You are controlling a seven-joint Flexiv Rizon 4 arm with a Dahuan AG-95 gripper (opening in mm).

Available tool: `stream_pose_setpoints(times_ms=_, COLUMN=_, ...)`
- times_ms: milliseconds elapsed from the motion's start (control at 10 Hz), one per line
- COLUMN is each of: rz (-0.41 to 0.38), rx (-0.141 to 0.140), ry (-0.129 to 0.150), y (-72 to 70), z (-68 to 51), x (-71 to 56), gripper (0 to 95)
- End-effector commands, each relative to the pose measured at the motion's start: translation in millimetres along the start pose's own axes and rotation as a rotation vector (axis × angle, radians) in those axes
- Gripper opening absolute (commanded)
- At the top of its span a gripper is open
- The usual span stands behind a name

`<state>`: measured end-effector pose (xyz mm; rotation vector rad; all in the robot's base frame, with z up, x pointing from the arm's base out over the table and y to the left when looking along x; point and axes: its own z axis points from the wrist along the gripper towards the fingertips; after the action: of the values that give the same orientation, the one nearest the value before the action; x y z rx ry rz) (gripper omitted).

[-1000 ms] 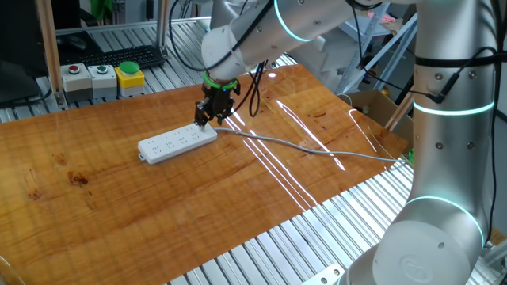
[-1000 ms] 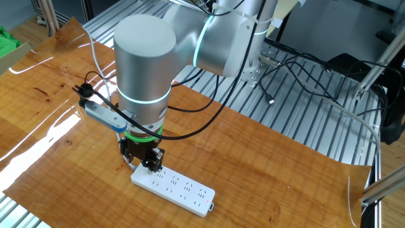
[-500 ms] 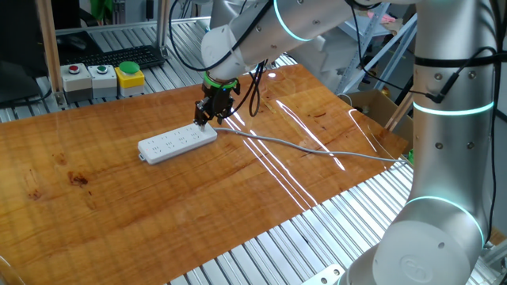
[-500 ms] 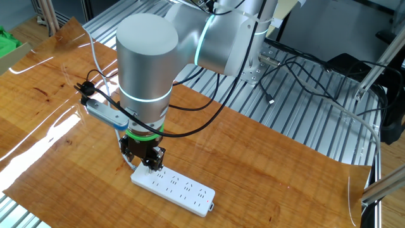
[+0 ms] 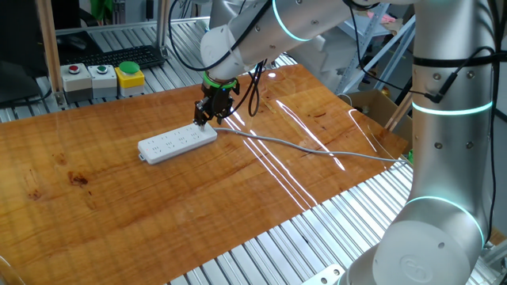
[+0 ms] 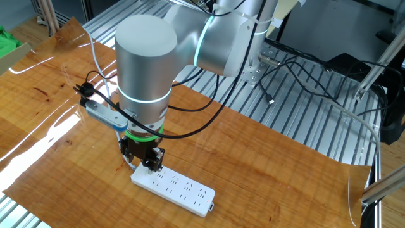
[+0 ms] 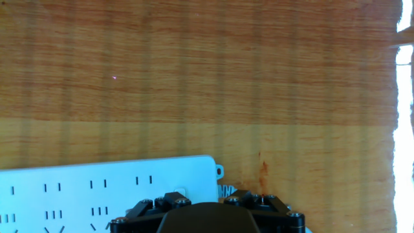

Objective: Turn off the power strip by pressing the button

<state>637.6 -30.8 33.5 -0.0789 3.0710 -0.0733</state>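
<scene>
The white power strip (image 5: 176, 141) lies flat on the wooden table, its grey cord (image 5: 301, 145) running off to the right. My gripper (image 5: 203, 119) stands upright over the strip's cord end, its tips at or just above the top face. The other fixed view shows the strip (image 6: 180, 187) and the gripper (image 6: 149, 167) the same way. In the hand view the strip (image 7: 97, 191) fills the lower left. The small pale button (image 7: 179, 190) shows just past the dark gripper body (image 7: 202, 219), which partly hides it. The fingertips are hidden, so no gap shows.
Grey boxes with red and green push-buttons and a yellow-based green button (image 5: 103, 77) stand at the table's far left edge, a keyboard (image 5: 119, 57) behind them. A cardboard box (image 5: 372, 107) sits off the right edge. The robot's base column (image 5: 444, 158) stands at the right.
</scene>
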Motion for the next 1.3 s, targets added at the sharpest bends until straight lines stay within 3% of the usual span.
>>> stream_pose_setpoints(times_ms=100, rz=0.0, rx=0.001, ry=0.0, y=-0.1, z=0.1, x=-0.1, gripper=57.0)
stream_pose_setpoints(times_ms=700, rz=0.0, rx=0.001, ry=0.0, y=-0.1, z=0.1, x=-0.1, gripper=57.0)
stream_pose_setpoints(times_ms=800, rz=0.09, rx=0.011, ry=0.063, y=22.9, z=-23.4, x=3.7, gripper=57.0)
stream_pose_setpoints(times_ms=900, rz=0.117, rx=0.007, ry=0.085, y=36.1, z=-31.2, x=10.3, gripper=57.0)
stream_pose_setpoints(times_ms=1000, rz=0.126, rx=-0.003, ry=0.091, y=40.1, z=-31.9, x=13.8, gripper=57.0)
stream_pose_setpoints(times_ms=1300, rz=0.125, rx=0.004, ry=0.089, y=47.7, z=-33.5, x=18.0, gripper=57.0)
